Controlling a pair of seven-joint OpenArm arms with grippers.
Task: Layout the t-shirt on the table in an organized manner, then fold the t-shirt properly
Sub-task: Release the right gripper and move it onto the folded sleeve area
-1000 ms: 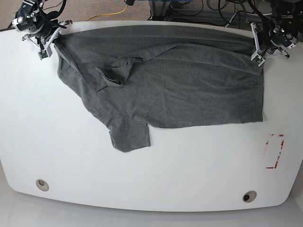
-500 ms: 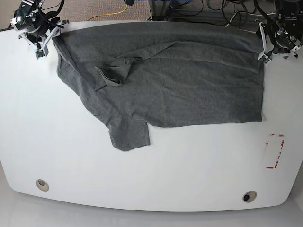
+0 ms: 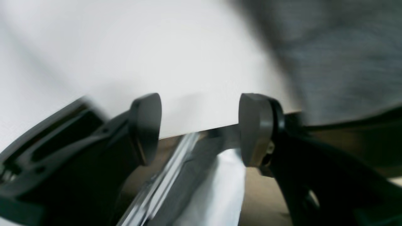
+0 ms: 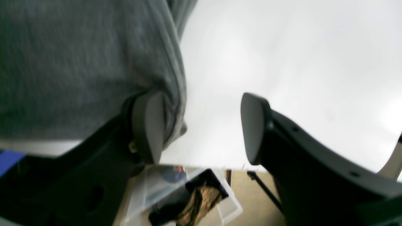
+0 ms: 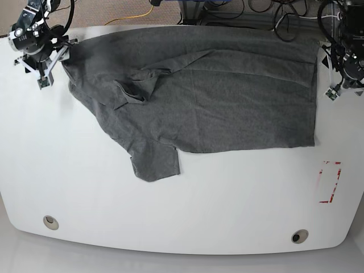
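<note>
The dark grey t-shirt [image 5: 216, 96] lies spread across the far half of the white table [image 5: 227, 199]. A crumpled fold sits near its left part and one sleeve points toward the front. My right gripper [image 5: 46, 68] is at the shirt's far-left corner. In the right wrist view it [image 4: 201, 128] is open, and the cloth [image 4: 78, 62] drapes against one finger [image 4: 147, 125]. My left gripper [image 5: 335, 85] is just off the shirt's right edge. In the left wrist view it [image 3: 201, 128] is open and empty, with the cloth [image 3: 345, 56] to one side.
A red tape rectangle [image 5: 330, 182] is at the front right. Two grommet holes [image 5: 50, 222] [image 5: 299, 236] are near the front edge. Cables and stands crowd the floor beyond the far edge [image 5: 227, 8].
Both grippers have let go of the shirt's far corners and moved outward, the left one toward the table's right edge. The shirt's far edge now lies spread on the table.
</note>
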